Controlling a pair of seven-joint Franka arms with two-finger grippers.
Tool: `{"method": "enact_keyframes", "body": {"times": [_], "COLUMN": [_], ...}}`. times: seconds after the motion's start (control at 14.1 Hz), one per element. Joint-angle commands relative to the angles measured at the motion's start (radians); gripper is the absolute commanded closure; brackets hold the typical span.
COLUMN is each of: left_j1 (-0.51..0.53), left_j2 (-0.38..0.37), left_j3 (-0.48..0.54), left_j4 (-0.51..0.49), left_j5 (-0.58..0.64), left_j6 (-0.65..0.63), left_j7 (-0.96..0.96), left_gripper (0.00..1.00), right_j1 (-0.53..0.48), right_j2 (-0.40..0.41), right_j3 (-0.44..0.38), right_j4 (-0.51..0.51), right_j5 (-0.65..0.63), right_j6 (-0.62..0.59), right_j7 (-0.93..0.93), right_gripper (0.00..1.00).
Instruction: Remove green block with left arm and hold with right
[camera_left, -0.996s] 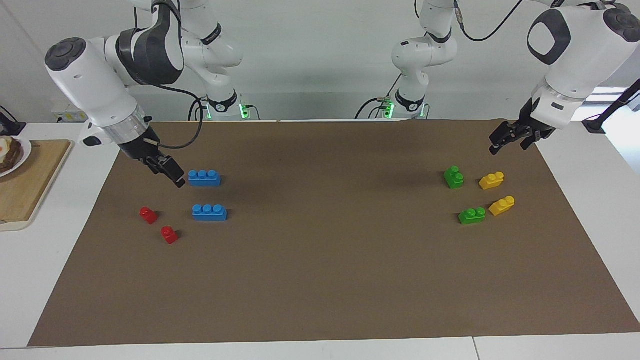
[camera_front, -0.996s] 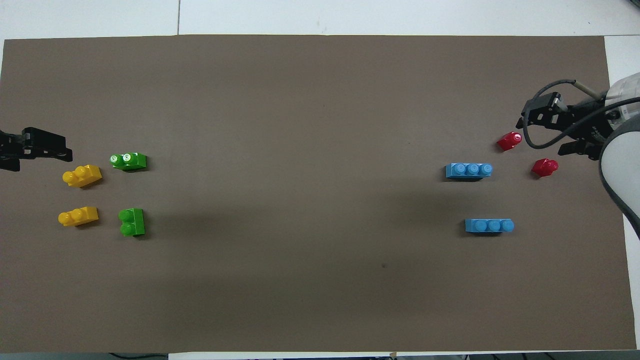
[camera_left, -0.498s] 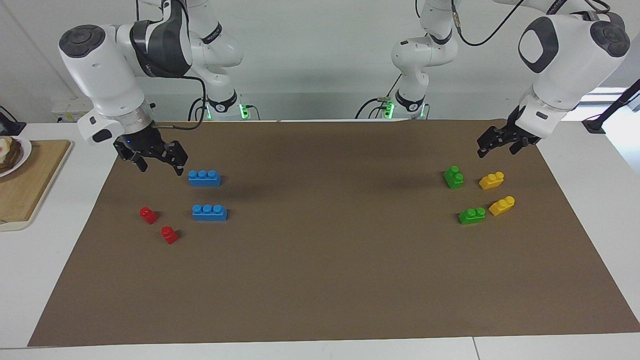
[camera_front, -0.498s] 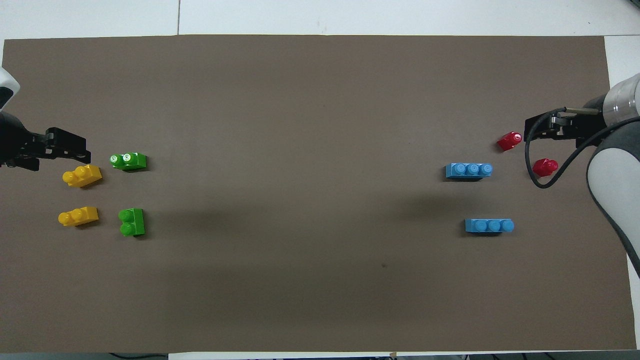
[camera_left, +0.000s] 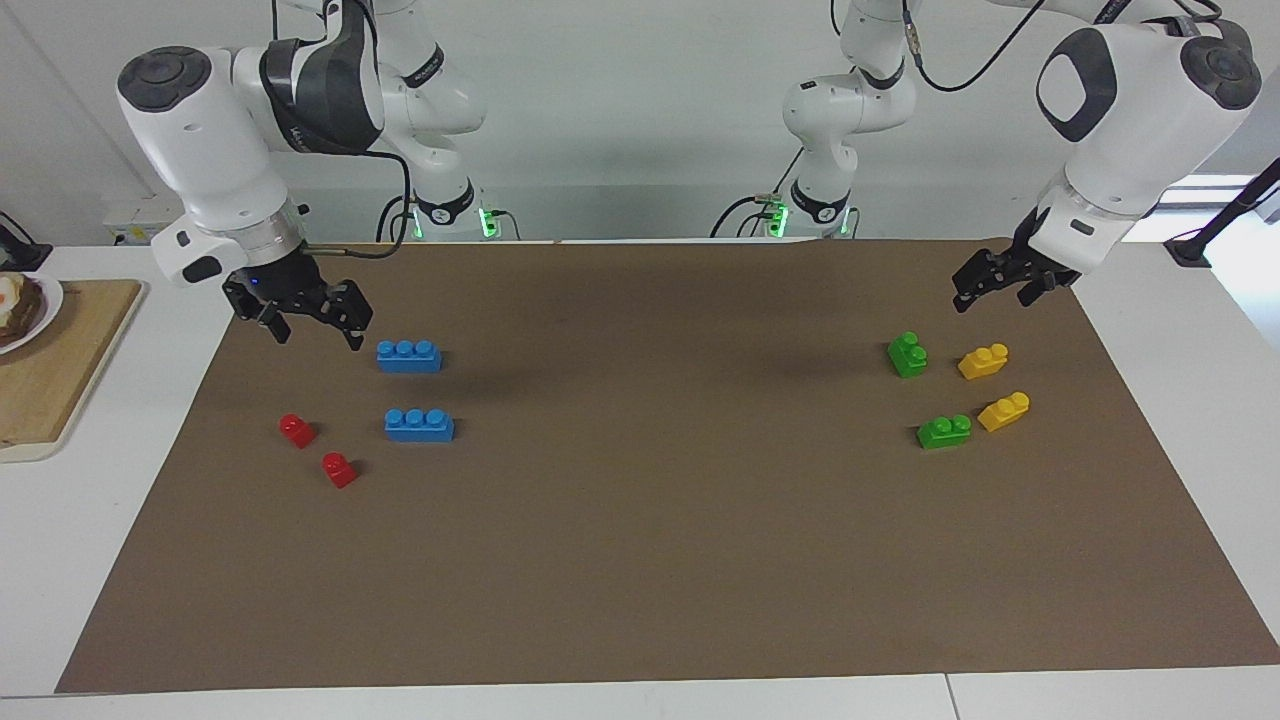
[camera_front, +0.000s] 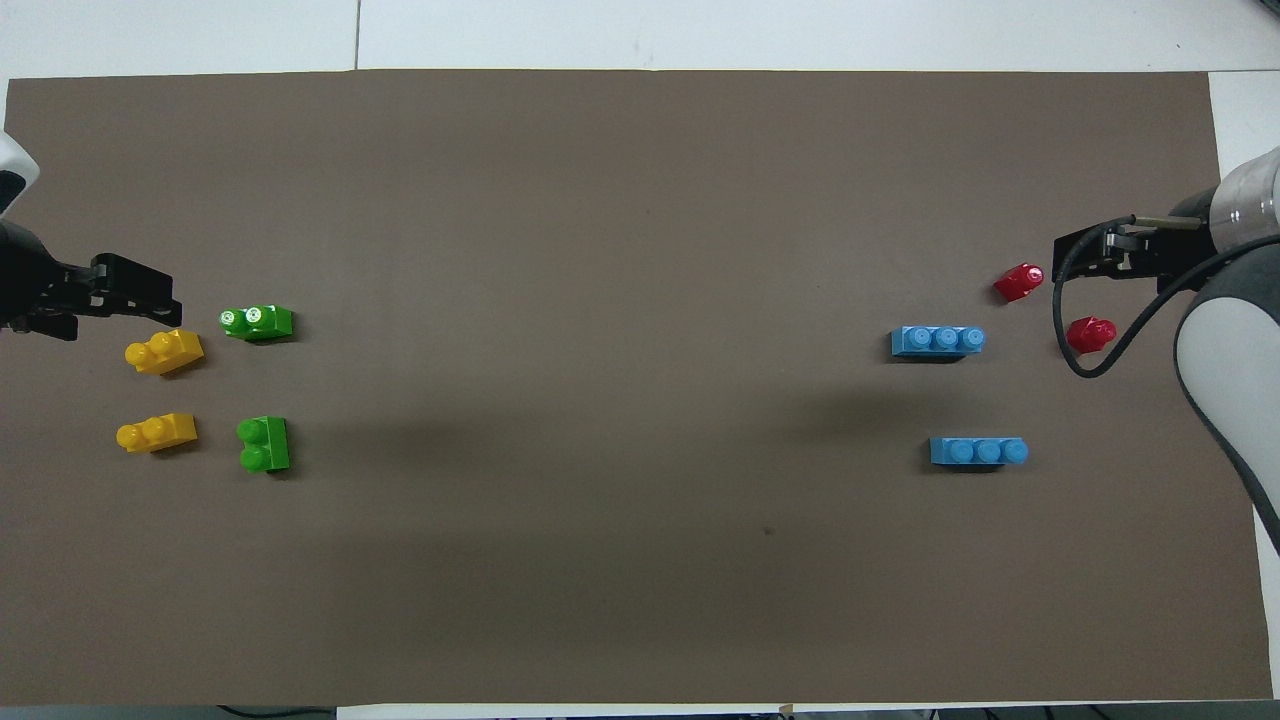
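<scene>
Two green blocks lie on the brown mat at the left arm's end: one (camera_left: 907, 354) (camera_front: 264, 443) nearer to the robots, the other (camera_left: 944, 431) (camera_front: 257, 321) farther. My left gripper (camera_left: 992, 287) (camera_front: 118, 298) hangs open and empty above the mat, over the spot beside the yellow bricks, apart from both green blocks. At the right arm's end my right gripper (camera_left: 312, 322) (camera_front: 1098, 255) hangs open and empty above the mat, over the red bricks.
Two yellow bricks (camera_left: 983, 361) (camera_left: 1004, 411) lie beside the green blocks. Two blue bricks (camera_left: 419, 425) and two small red bricks (camera_left: 297, 430) (camera_left: 339, 469) lie at the right arm's end. A wooden board (camera_left: 60, 370) sits off the mat.
The right gripper has turned and stayed high above the red bricks, its fingers now pointing down. The left gripper has shifted slightly toward the blocks. No brick has moved.
</scene>
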Motion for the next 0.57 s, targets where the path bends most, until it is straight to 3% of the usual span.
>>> {"method": "enact_keyframes", "body": {"times": [0.0,0.5], "left_j1": [-0.035,-0.038], "left_j2": [0.003,0.005], "left_j3": [0.018,0.021], "left_j4": [0.024,0.038], "left_j5": [0.016,0.019], "left_j6": [-0.011,-0.034], "left_j7": [-0.022,-0.017], "left_gripper": [0.00,0.00], "right_j1": [-0.012,-0.006], "right_j2": [-0.011,-0.032], "right_j3": [0.004,0.002], "right_j4": [0.005,0.039], "right_j5": [-0.020,0.010], "right_j6": [-0.023,-0.104], "right_j7": [-0.024,-0.016], "right_gripper": [0.00,0.00]}}
